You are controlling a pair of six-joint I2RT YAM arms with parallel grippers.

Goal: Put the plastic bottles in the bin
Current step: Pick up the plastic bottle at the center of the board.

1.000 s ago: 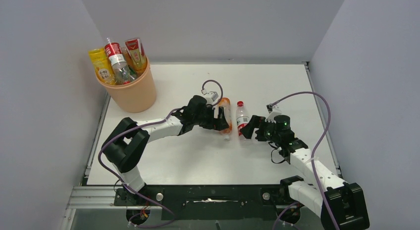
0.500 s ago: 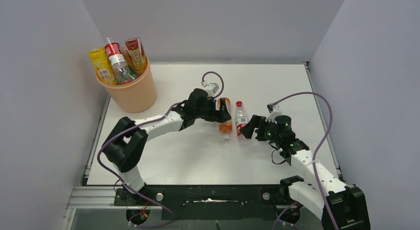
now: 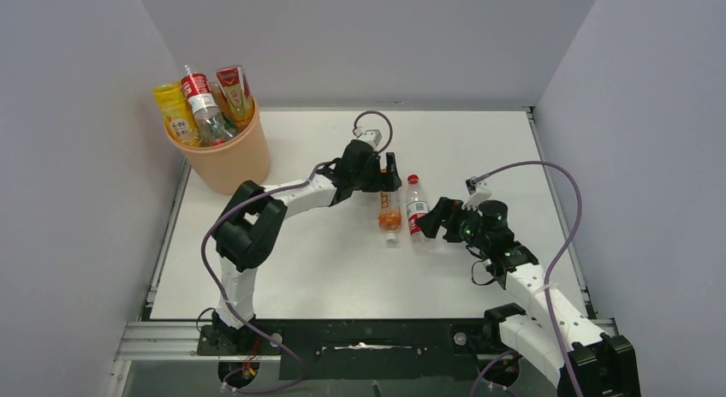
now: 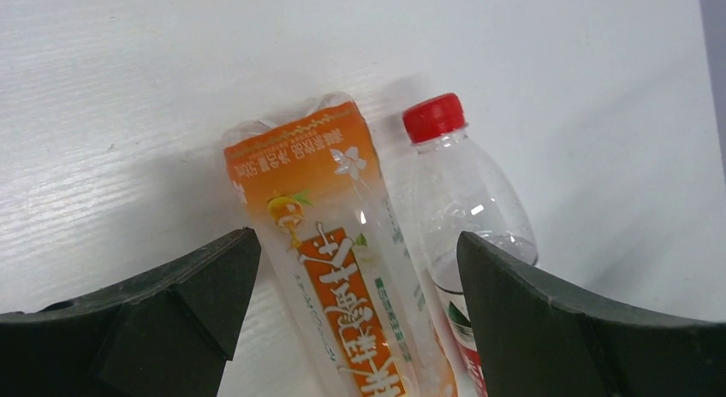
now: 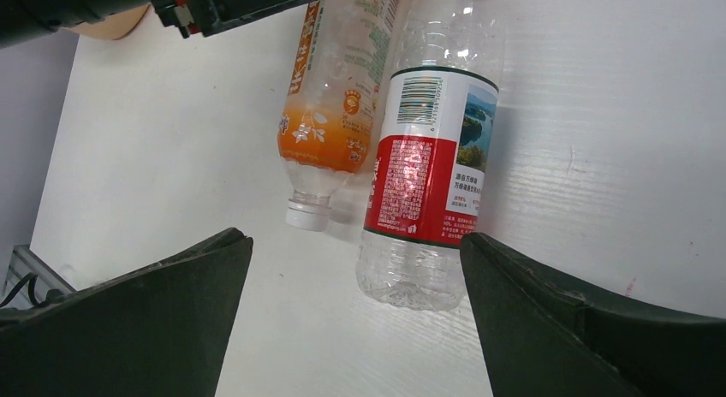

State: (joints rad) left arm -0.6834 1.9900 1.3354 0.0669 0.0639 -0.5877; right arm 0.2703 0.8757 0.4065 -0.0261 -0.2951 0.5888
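My left gripper is above the bottom end of the orange-label bottle. Its fingers stand wide apart and do not touch the bottle. This bottle lies on the white table near the middle, its white cap pointing to the near edge. Just beside it, on the right, lies the red-label bottle, with its red cap pointing to the far side. My right gripper is low, just beside the red-label bottle, and its fingers are also spread wide, holding nothing. The bin stands at the far left corner, well apart from both bottles, and several bottles stick out of it.
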